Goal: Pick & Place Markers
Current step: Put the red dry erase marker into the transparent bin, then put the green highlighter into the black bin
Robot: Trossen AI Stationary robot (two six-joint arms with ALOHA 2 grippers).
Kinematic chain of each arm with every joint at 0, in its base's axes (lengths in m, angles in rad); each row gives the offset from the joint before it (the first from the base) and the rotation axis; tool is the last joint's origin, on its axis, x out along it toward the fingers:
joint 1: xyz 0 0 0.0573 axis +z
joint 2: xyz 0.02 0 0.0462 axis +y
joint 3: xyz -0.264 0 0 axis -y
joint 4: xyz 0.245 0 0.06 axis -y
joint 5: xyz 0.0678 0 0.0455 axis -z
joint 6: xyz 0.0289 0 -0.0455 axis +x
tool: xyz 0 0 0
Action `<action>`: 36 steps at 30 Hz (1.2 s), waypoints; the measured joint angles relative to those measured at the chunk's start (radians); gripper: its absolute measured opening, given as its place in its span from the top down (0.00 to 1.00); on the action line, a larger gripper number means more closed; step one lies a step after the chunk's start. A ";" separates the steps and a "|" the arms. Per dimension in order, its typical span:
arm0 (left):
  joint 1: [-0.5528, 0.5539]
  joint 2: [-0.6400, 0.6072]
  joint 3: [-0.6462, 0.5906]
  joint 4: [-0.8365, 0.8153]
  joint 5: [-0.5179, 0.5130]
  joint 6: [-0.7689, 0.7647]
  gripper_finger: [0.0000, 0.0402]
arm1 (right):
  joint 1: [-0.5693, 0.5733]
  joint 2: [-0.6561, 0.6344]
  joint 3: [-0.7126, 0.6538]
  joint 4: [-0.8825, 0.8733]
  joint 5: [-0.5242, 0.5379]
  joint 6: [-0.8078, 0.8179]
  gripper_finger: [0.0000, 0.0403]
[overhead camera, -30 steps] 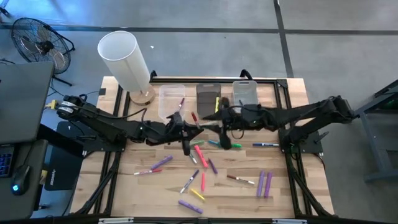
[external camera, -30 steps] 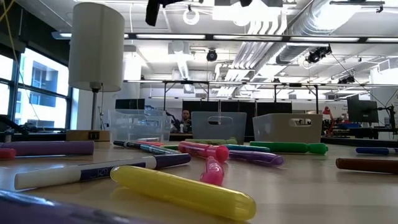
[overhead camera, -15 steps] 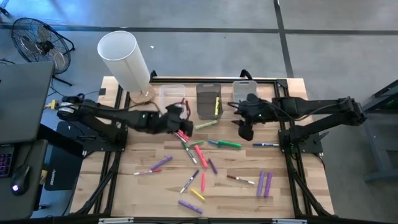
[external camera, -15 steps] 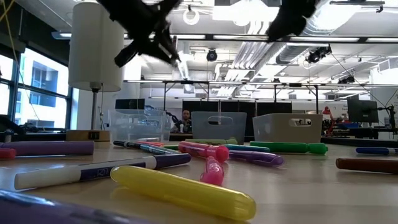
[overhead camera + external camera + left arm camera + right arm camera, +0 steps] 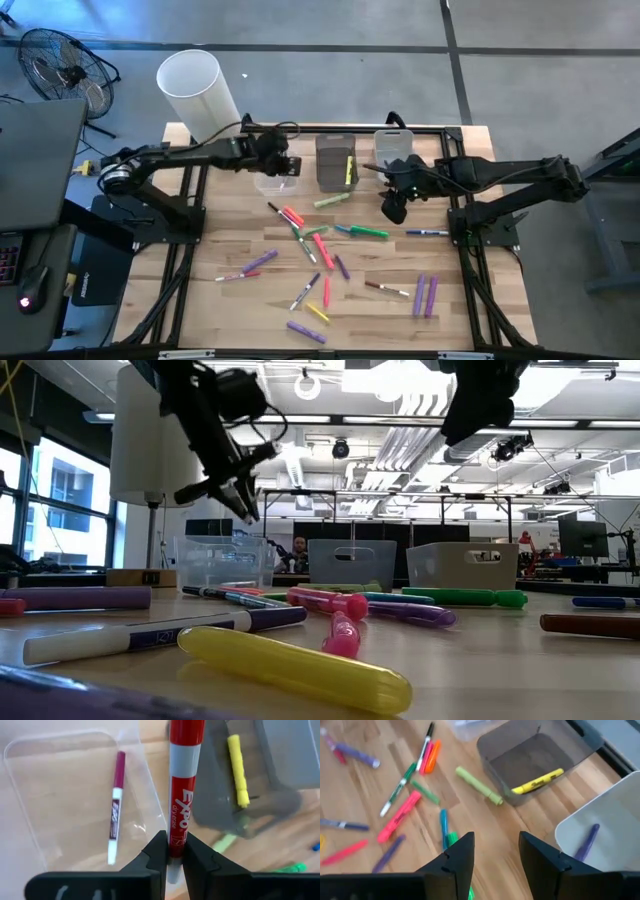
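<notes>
In the upper middle of the high view, the left gripper (image 5: 170,851) hangs over the clear rectangular plastic bin (image 5: 30,795), its fingers pinched on a red-and-white dry-erase marker (image 5: 183,785) that stands straight out from between them. A thin maroon-capped white marker (image 5: 115,807) lies inside that bin. To the right, the right gripper (image 5: 495,851) hovers with fingers parted and empty above the scattered pink, green and purple markers (image 5: 325,250) on the wooden table (image 5: 200,290).

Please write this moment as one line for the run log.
left tool: shut on red marker, above clear bin | right tool: open, empty, over table | bin content: one marker
</notes>
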 joint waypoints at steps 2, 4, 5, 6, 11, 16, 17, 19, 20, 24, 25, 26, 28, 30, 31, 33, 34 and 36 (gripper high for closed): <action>0.030 0.027 0.000 -0.012 0.028 0.024 0.90 | 0.000 0.000 0.000 0.016 0.029 0.022 0.65; 0.047 0.054 -0.001 -0.012 0.038 0.047 0.90 | 0.000 0.000 0.000 0.028 0.051 0.040 0.65; 0.047 0.066 -0.001 -0.006 0.039 0.056 0.90 | 0.000 0.000 0.000 0.035 0.059 0.048 0.65; 0.047 0.074 -0.001 -0.007 0.038 0.066 0.90 | 0.000 0.000 0.000 0.043 0.064 0.054 0.65; 0.043 0.075 -0.001 -0.002 -0.008 0.102 0.90 | 0.000 0.000 0.000 0.060 0.065 0.073 0.65; 0.044 0.075 -0.001 -0.004 -0.033 0.104 0.90 | 0.000 0.000 0.000 0.059 0.068 0.077 0.65; 0.044 0.075 -0.001 -0.004 -0.041 0.104 0.90 | 0.000 0.000 0.000 0.059 0.069 0.077 0.65; 0.044 0.075 -0.001 -0.005 -0.052 0.112 0.90 | 0.000 0.000 0.000 0.059 0.069 0.076 0.65; 0.044 0.075 -0.001 -0.007 -0.052 0.121 0.90 | 0.000 0.000 0.000 0.059 0.068 0.076 0.65; 0.043 0.075 -0.001 -0.007 -0.047 0.126 0.89 | 0.000 0.000 0.000 0.058 0.057 0.045 0.65; 0.044 0.075 -0.001 -0.007 -0.039 0.125 0.89 | 0.000 0.000 0.000 0.058 0.052 0.040 0.65; 0.043 0.075 -0.001 -0.007 -0.036 0.123 0.87 | 0.000 0.000 0.000 0.058 0.048 0.034 0.65; 0.043 0.075 -0.001 -0.007 -0.036 0.127 0.83 | 0.000 0.000 0.000 0.057 0.036 0.018 0.65; 0.043 0.075 -0.001 -0.007 -0.036 0.129 0.78 | 0.000 0.000 0.000 0.049 0.017 -0.005 0.65; 0.043 0.075 -0.001 -0.007 -0.036 0.127 0.75 | 0.000 0.000 0.000 0.044 0.007 -0.017 0.65; 0.043 0.075 -0.001 -0.006 -0.031 0.119 0.70 | 0.001 0.000 0.000 0.029 -0.007 -0.036 0.65; 0.043 0.075 -0.001 -0.002 -0.021 0.119 0.68 | 0.002 0.000 0.000 0.016 -0.011 -0.048 0.65; 0.043 0.075 -0.001 0.014 0.015 0.110 0.65 | 0.009 0.000 0.000 -0.010 -0.011 -0.076 0.65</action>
